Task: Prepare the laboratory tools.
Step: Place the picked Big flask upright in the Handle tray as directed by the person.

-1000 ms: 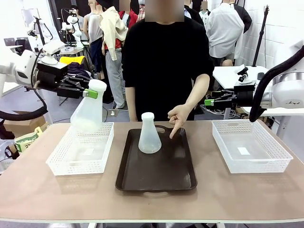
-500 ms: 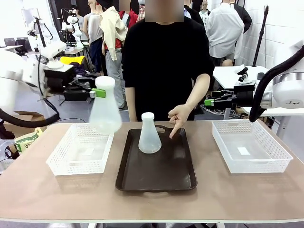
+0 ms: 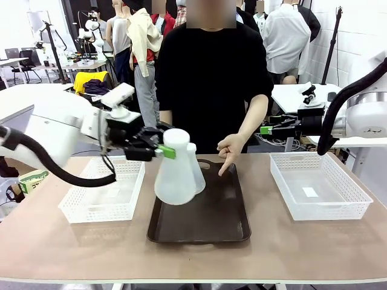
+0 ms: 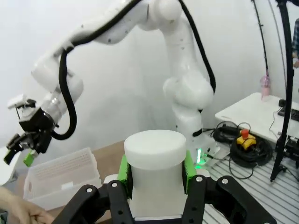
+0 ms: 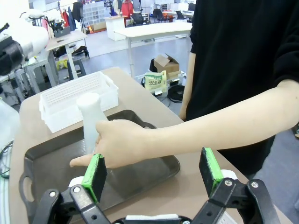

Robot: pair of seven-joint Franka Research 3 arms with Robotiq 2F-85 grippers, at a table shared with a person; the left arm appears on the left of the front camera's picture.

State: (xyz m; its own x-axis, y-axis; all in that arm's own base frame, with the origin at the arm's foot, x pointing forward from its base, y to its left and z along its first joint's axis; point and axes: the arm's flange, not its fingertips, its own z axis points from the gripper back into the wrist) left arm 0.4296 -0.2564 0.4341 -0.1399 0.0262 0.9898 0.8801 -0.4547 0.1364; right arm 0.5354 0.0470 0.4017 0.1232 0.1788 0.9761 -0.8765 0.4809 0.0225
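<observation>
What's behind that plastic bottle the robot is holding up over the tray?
Behind the held flask, clamped at its neck by the left gripper, stands a second flask on the dark tray. Only its top and right edge show; the rest is covered. The person's hand points down beside it.

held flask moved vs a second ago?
Yes. The flask in the left gripper has travelled rightward, from above the left mesh basket to over the brown tray, now in front of the second flask standing there.
</observation>
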